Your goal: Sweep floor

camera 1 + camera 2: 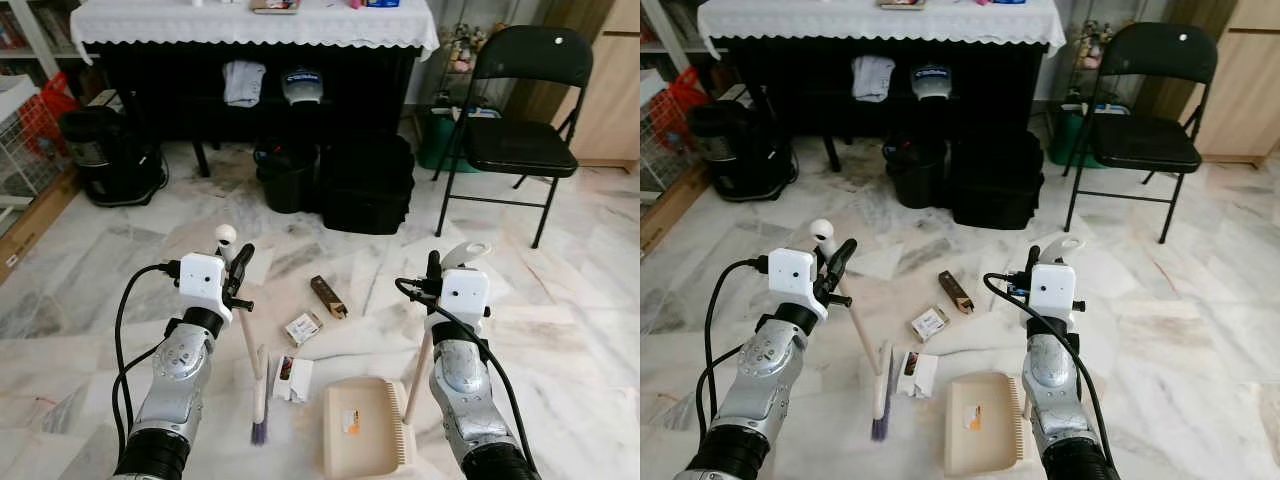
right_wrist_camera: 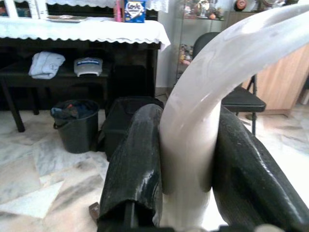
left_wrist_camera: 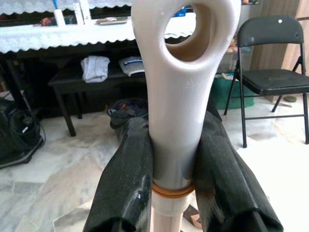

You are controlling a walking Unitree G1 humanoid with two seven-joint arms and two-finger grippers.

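Observation:
My left gripper (image 1: 238, 272) is shut on the cream handle of a small broom (image 1: 257, 395), whose purple bristles rest on the marble floor. In the left wrist view both black fingers (image 3: 128, 179) clamp the looped handle (image 3: 178, 96). My right gripper (image 1: 434, 272) is shut on the long handle of a cream dustpan (image 1: 362, 428) that lies flat on the floor. The right wrist view shows its fingers (image 2: 135, 159) pressed on the curved handle (image 2: 193, 135). Litter lies between the two tools: a brown box (image 1: 328, 296), a small white carton (image 1: 303, 328) and a white packet (image 1: 293, 379).
Ahead stands a table with a white cloth (image 1: 250, 25), with a black bucket (image 1: 285, 175) and a black case (image 1: 365, 185) below it. A black folding chair (image 1: 520, 130) is at the right, a black appliance (image 1: 110, 150) and a wire rack (image 1: 20, 140) at the left.

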